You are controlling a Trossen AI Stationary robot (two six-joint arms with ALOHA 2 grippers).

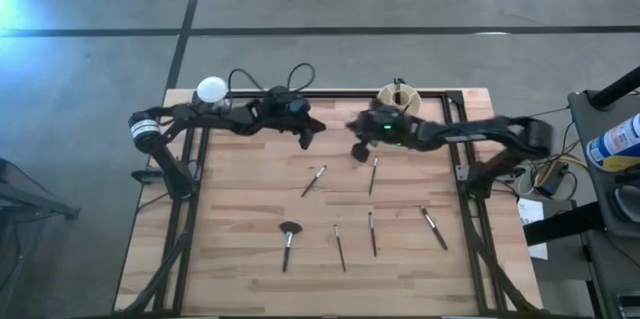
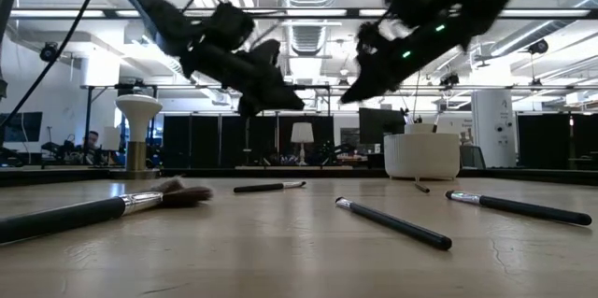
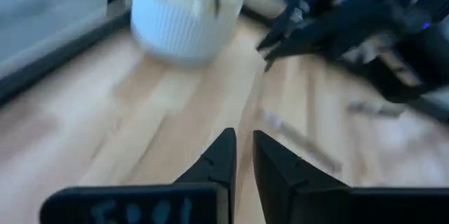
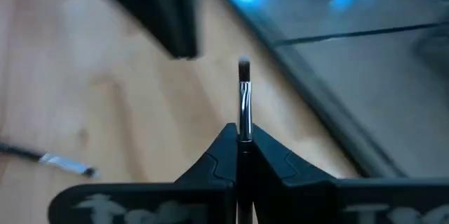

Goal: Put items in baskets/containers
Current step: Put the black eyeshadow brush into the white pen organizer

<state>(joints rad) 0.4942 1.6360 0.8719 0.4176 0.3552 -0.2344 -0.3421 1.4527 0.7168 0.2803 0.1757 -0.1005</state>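
Note:
Several thin makeup brushes lie flat on the wooden table: one point(image 1: 314, 181) near the middle, one point(image 1: 373, 175) beside it, the fluffy-headed one point(image 1: 289, 242) and three more point(image 1: 372, 234) toward the near edge. The cream ribbed cup point(image 1: 398, 96) stands at the far edge, right of centre, with handles sticking up out of it. My right gripper point(image 1: 358, 149) hovers above the table in front of the cup, shut on a brush point(image 4: 243, 97). My left gripper point(image 1: 312, 131) hovers just left of it, empty, its fingers point(image 3: 223, 155) a narrow gap apart. My right gripper pinches a thin brush between its two fingertips, at the metal ferrule point(image 4: 244, 122) just behind the small dark head point(image 4: 243, 66). The brush lies along the fingers, its head sticking out past their tips, lifted clear of the table. The handle is hidden behind the fingers.
A white disc on a metallic stand point(image 1: 211, 89) stands at the table's far left corner. A dark frame point(image 1: 462, 139) edges the table. The two grippers hang close together, head to head, over the far middle. Bare wood point(image 1: 240, 189) lies left of the brushes.

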